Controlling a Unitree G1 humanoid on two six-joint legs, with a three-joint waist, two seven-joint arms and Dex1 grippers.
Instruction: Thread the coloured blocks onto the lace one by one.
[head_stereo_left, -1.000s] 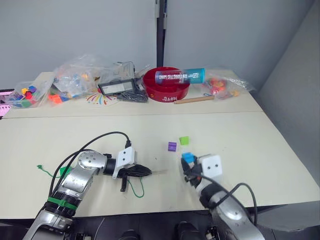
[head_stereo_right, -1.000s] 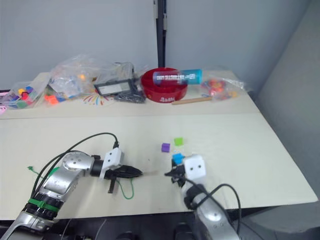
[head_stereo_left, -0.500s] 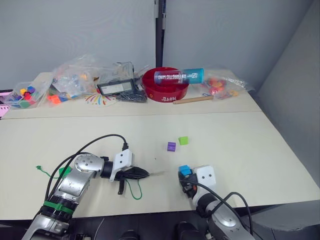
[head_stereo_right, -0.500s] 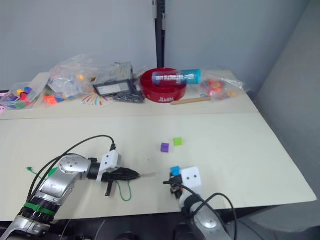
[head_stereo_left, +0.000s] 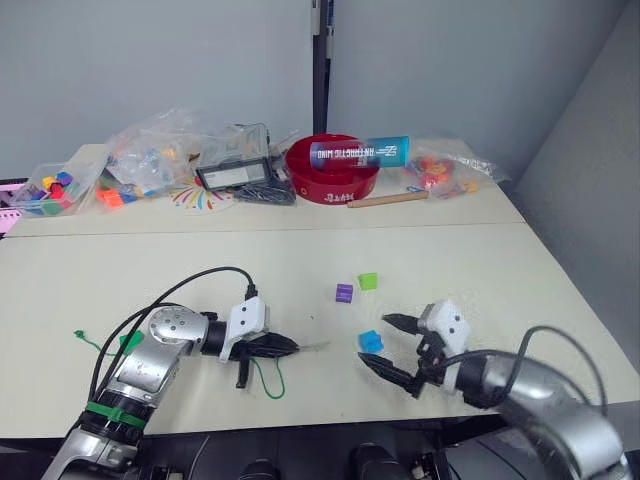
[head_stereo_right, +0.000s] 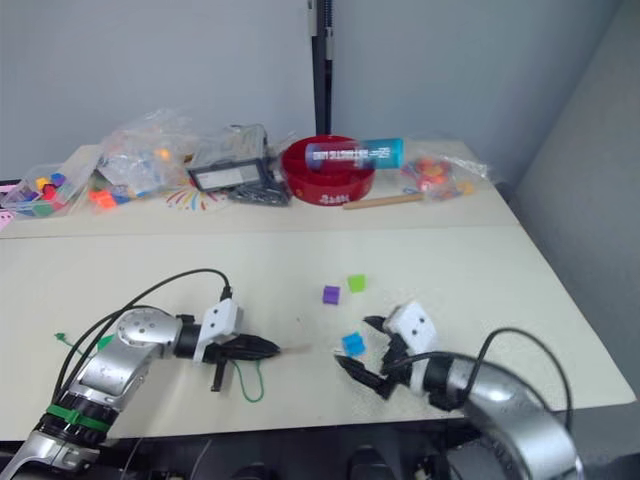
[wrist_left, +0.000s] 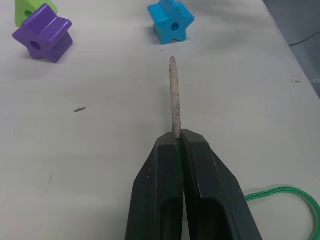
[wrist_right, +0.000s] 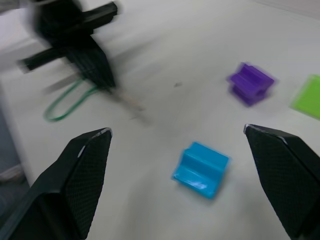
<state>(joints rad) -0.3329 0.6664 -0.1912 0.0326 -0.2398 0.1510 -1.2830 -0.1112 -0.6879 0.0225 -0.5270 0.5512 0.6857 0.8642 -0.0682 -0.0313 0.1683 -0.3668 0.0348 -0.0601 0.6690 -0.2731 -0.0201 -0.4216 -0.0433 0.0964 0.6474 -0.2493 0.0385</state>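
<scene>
Released moments ago, the light blue block (head_stereo_left: 371, 341) lies beside the right hand (head_stereo_left: 395, 348), fingers now spread; the left hand (head_stereo_left: 287, 346) stays clamped on the lace (wrist_left: 173, 95).

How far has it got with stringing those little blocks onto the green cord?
One green block looks threaded so far. In hand: the left gripper pinches the lace just behind its pale tip, which points at the light blue block. The right gripper is open around that block without touching it. The purple block and the lime green block wait on the table.
</scene>
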